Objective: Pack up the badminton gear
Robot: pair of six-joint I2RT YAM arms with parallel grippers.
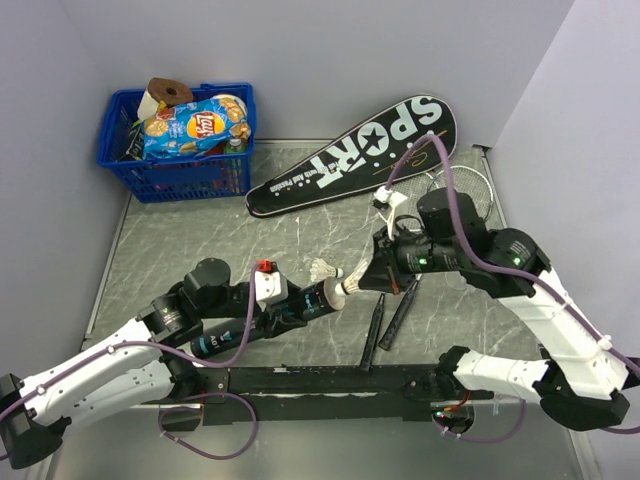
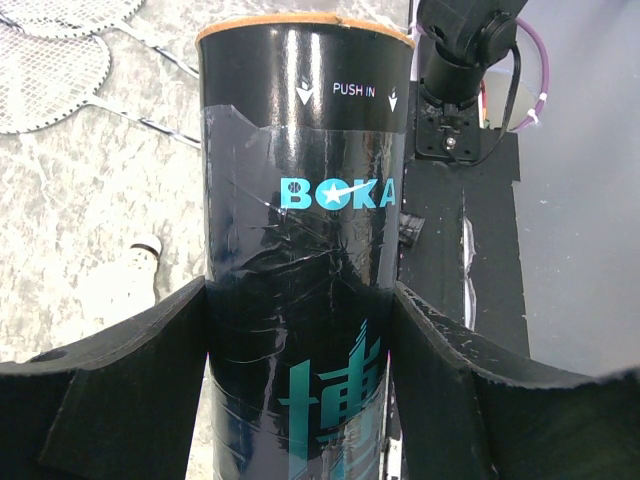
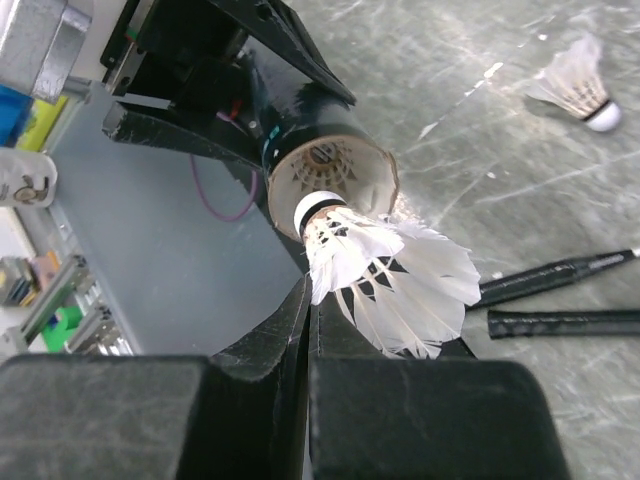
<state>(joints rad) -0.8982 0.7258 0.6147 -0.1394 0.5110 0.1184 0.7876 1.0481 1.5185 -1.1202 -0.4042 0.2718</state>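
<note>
My left gripper is shut on the dark tube, its pads pressing both sides, and holds it off the table. The tube's open mouth faces my right gripper. That gripper is shut on the feather edge of a white shuttlecock, whose cork tip sits at the mouth. Feathers of another shuttlecock show inside the tube. A third shuttlecock lies on the table beside the tube. Two black racket handles lie near the front. The black "SPORT" cover lies at the back.
A blue basket of snacks stands at the back left corner. The racket heads lie at the back right, partly under my right arm. A black rail runs along the near edge between the arm bases.
</note>
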